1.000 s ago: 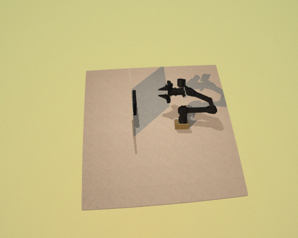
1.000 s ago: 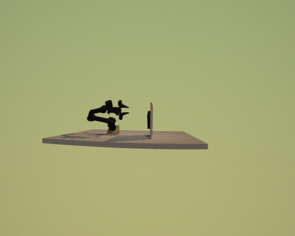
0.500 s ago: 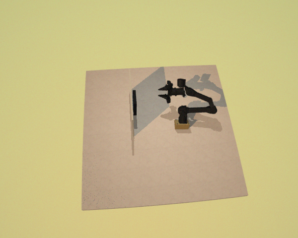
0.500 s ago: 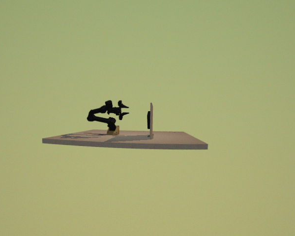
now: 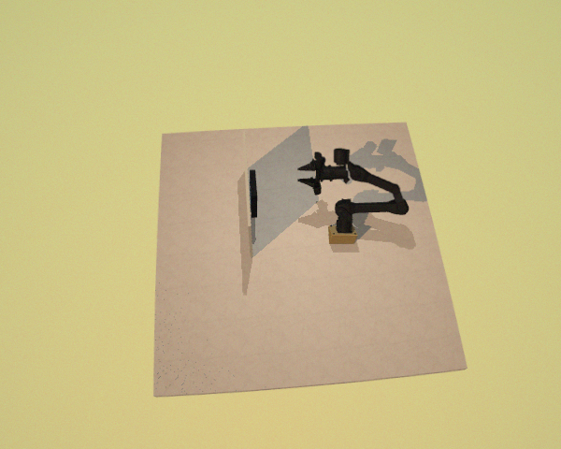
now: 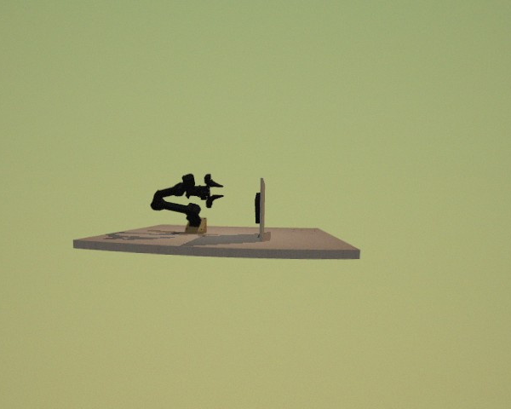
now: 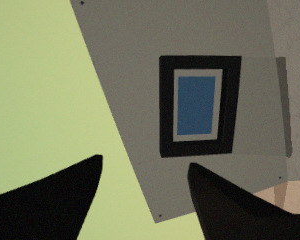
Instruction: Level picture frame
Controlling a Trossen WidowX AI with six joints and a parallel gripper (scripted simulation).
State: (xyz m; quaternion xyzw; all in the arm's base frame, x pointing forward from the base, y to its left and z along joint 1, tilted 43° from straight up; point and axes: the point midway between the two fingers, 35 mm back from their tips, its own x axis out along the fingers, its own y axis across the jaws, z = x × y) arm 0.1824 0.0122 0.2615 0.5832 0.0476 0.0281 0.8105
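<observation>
The picture frame (image 5: 253,193) (image 6: 257,207) (image 7: 167,107) has a black border, a pale mat and a blue picture. It hangs on the upright grey wall panel (image 6: 262,187) (image 7: 125,95). In the wrist view its sides are turned clockwise against the wall's edges, so its left side stands high. My gripper (image 5: 298,174) (image 6: 222,191) (image 7: 146,165) is open and empty, with a wide gap between its fingertips and the frame. In the wrist view the fingertips show below the frame, one off to its left and the other under it. The screw and the notched strip are hidden.
The wall stands on the tan table top (image 5: 309,313) (image 6: 290,254). My arm's base sits on a yellow-brown block (image 5: 342,238) (image 6: 196,228) on the gripper's side of the wall. Shadows of the arm and wall lie across the table.
</observation>
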